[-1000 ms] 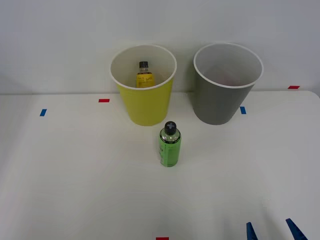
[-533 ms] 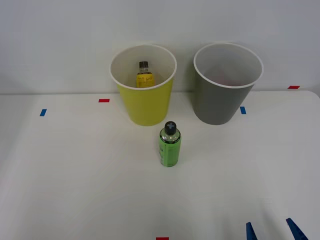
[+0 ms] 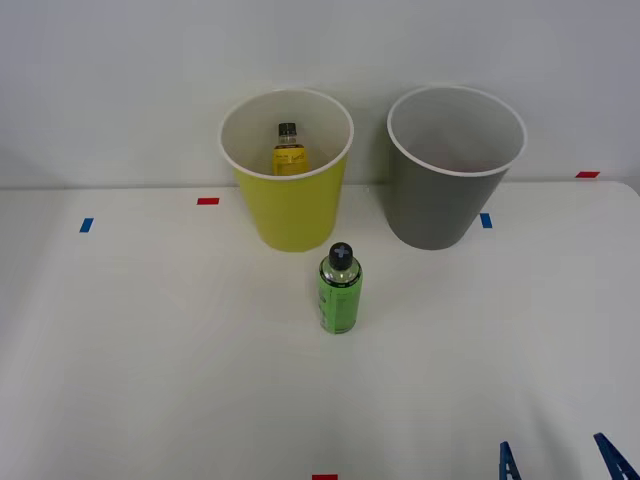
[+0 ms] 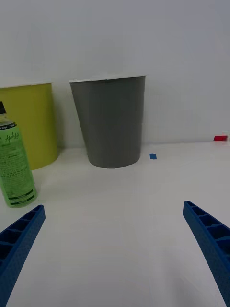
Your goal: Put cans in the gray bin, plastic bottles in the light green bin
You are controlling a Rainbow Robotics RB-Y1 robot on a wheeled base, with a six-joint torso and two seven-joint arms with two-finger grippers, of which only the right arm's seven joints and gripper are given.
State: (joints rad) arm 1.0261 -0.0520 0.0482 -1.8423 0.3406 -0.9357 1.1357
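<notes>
Spreading smooth and white, the worktop [image 3: 150,380] carried everything, with a plain pale wall behind. Two round tapered plastic bins of matching size stood side by side at its back: the light green bin [image 3: 293,212] to the left and the gray bin [image 3: 437,205] to the right, both white-rimmed and pale inside. A yellow-labelled bottle [image 3: 288,150] with a dark cap stood within the light green bin. Upright on the worktop just in front of that bin stood the green-labelled bottle [image 3: 340,291], cylindrical, with a dark screw cap. Small red and blue tape marks [image 3: 208,201] dotted the surface. Near the front right edge the right end effector [image 3: 560,462] sat with its blue ribbed fingers [image 4: 211,240] spread wide, holding nothing.
</notes>
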